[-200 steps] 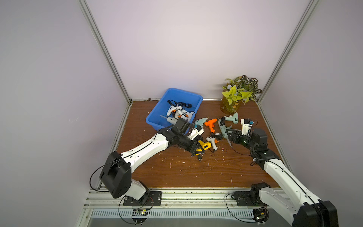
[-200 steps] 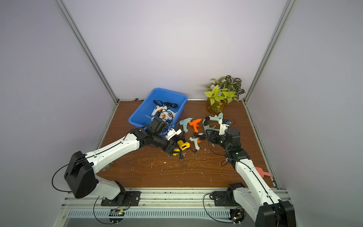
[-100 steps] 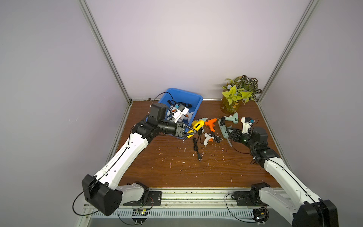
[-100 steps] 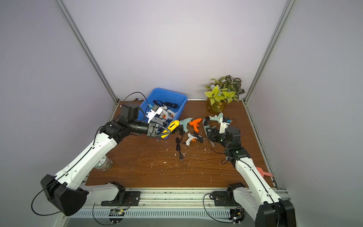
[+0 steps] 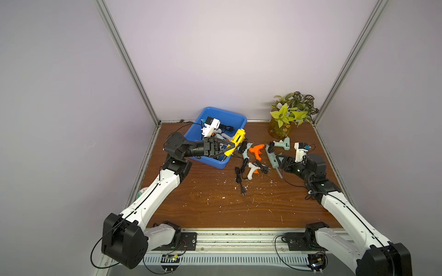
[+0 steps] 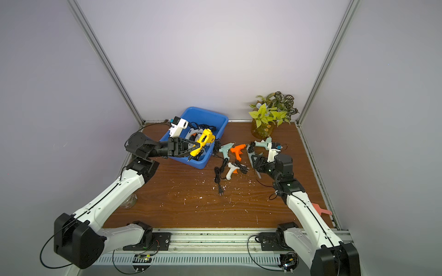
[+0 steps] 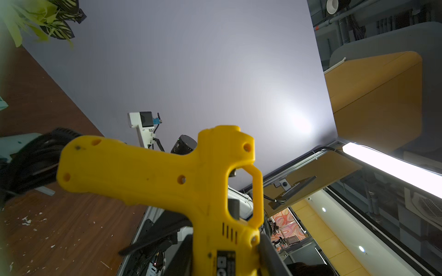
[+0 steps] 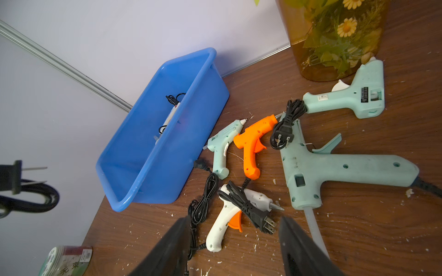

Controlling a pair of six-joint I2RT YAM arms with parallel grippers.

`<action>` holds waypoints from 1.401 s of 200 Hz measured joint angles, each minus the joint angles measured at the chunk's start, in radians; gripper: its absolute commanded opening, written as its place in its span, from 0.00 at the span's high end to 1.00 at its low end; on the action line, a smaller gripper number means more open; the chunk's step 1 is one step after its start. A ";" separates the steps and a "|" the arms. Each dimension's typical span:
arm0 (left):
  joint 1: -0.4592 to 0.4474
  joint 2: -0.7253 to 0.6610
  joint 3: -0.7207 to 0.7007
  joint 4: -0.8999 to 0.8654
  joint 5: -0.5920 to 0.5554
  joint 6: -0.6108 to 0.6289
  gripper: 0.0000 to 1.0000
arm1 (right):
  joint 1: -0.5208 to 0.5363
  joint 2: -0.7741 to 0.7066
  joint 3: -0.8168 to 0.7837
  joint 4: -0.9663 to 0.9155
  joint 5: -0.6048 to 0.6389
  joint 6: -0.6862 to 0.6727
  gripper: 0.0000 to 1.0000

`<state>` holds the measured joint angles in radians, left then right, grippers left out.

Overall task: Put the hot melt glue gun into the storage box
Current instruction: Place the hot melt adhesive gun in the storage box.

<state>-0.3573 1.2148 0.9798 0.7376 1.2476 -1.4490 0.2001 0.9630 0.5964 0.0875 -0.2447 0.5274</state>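
My left gripper is shut on a yellow hot melt glue gun. It holds the gun in the air over the near right part of the blue storage box. In the left wrist view the glue gun fills the middle, and the jaws of that gripper clamp its barrel. My right gripper stands open well above a large teal glue gun on the table. The storage box holds other glue guns and cords.
Loose glue guns lie right of the box: small teal, orange, white, large teal and another teal. A black cord and plug trail on the table. A potted plant stands at the back right.
My left arm lifted the yellow glue gun off the middle of the table and swung it back and left over the box. The right arm hardly moved.
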 measured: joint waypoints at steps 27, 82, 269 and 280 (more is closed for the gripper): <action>0.000 -0.003 0.040 -0.111 -0.004 0.098 1.00 | 0.000 0.000 0.000 0.009 -0.007 0.000 0.35; 0.000 0.024 0.434 -0.853 -0.472 0.755 1.00 | 0.001 -0.020 -0.005 0.027 -0.023 0.000 0.35; 0.000 0.487 0.387 -1.014 -1.251 1.071 1.00 | 0.001 -0.026 -0.005 0.005 0.008 -0.004 0.35; 0.000 0.504 0.368 -0.996 -1.244 1.057 1.00 | 0.001 -0.026 -0.005 0.005 0.008 -0.004 0.35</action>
<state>-0.3573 1.7187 1.3479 -0.2588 0.0032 -0.3920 0.2012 0.9371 0.5915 0.0925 -0.2363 0.5232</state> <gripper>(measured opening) 0.379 0.653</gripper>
